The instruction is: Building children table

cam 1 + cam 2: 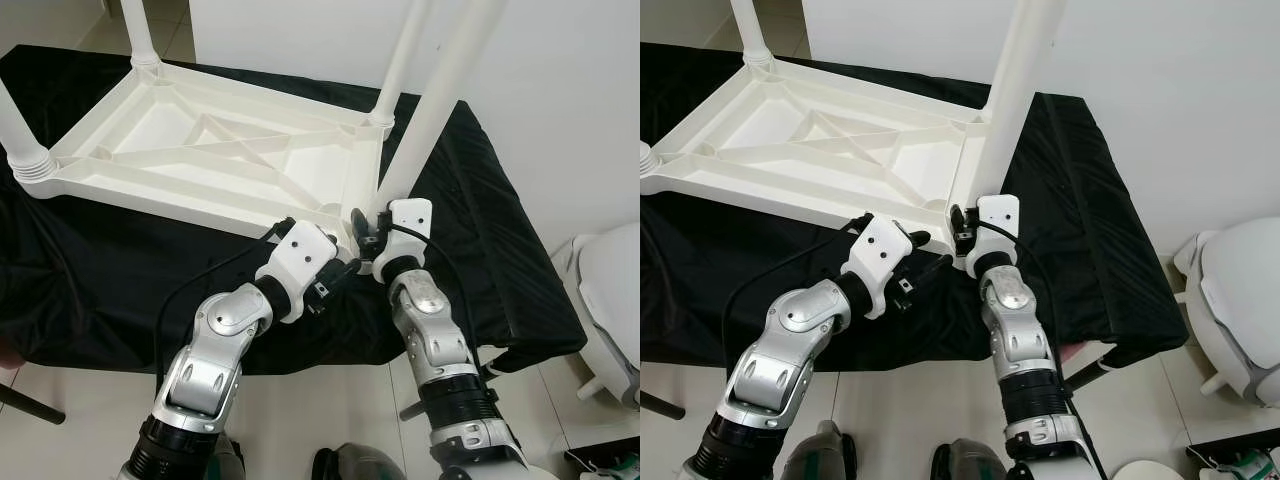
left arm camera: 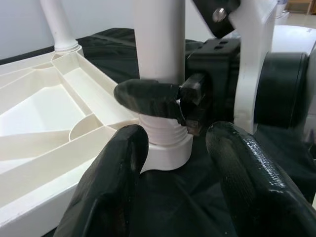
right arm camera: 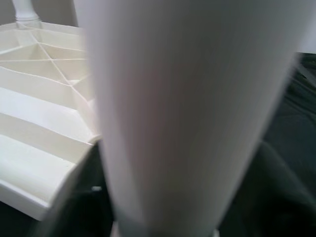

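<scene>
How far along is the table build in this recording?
Late stage, by the look of it. The upside-down white tabletop lies on the black cloth with legs already standing at its other three corners. In hand: the right hand grips the near corner leg just above its threaded socket, while the left hand is open beside it. Left: seating this leg, then flipping the table.

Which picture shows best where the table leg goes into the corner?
The left wrist view: the leg meets its ribbed socket up close, with the right gripper clamped around it. The eye views show that joint half hidden by both grippers. The right wrist view shows a blurred leg.
</scene>
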You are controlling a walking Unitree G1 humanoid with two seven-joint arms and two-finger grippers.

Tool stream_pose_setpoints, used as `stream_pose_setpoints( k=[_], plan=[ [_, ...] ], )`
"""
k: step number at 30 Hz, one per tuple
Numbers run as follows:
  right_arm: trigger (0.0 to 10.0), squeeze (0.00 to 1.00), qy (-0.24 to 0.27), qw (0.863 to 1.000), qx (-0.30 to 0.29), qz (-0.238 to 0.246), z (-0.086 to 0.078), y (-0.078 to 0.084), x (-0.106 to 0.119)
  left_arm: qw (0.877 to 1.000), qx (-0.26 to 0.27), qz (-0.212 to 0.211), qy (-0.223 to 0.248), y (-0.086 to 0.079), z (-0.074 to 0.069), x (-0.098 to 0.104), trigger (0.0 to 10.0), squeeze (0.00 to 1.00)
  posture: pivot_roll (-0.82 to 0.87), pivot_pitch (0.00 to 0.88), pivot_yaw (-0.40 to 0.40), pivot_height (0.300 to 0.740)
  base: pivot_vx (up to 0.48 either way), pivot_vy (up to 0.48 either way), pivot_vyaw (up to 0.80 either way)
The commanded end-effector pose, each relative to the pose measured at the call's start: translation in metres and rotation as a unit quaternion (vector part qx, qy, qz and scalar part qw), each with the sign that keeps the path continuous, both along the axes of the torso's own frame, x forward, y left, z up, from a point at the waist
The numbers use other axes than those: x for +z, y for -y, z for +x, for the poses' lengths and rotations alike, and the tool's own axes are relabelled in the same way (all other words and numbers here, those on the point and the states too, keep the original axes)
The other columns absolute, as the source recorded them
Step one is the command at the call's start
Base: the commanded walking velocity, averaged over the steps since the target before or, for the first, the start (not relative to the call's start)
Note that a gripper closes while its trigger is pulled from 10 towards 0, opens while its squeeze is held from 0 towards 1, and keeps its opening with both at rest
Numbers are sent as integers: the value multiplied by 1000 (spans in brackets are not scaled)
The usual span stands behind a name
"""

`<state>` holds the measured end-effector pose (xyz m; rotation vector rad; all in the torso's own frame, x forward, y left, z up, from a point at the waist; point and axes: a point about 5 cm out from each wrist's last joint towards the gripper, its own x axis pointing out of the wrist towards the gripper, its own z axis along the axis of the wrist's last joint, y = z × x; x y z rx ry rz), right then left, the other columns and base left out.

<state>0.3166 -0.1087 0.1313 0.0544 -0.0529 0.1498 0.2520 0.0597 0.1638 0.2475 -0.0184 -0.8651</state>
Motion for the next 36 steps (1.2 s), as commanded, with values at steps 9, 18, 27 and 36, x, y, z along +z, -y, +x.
stream_pose_setpoints(
  k=[9,18,27,36],
  plan=[
    [10000,1000,14,997,79,-5,11,21,8,999,36,-6,6,0,1,1,10000,0,-37,13,-99,740,0,0,0],
    [10000,0,-5,965,261,-37,12,30,9,999,36,-6,6,-1,1,3,10000,0,-29,7,-94,740,0,0,0],
    [7255,0,-16,928,364,-81,11,31,0,999,33,-2,9,-1,1,3,10000,0,-16,0,-91,740,0,0,0],
    [0,0,-23,928,362,-83,16,40,-1,1000,28,2,4,-3,-2,2,10000,0,-15,2,-94,740,0,0,0]
  ],
)
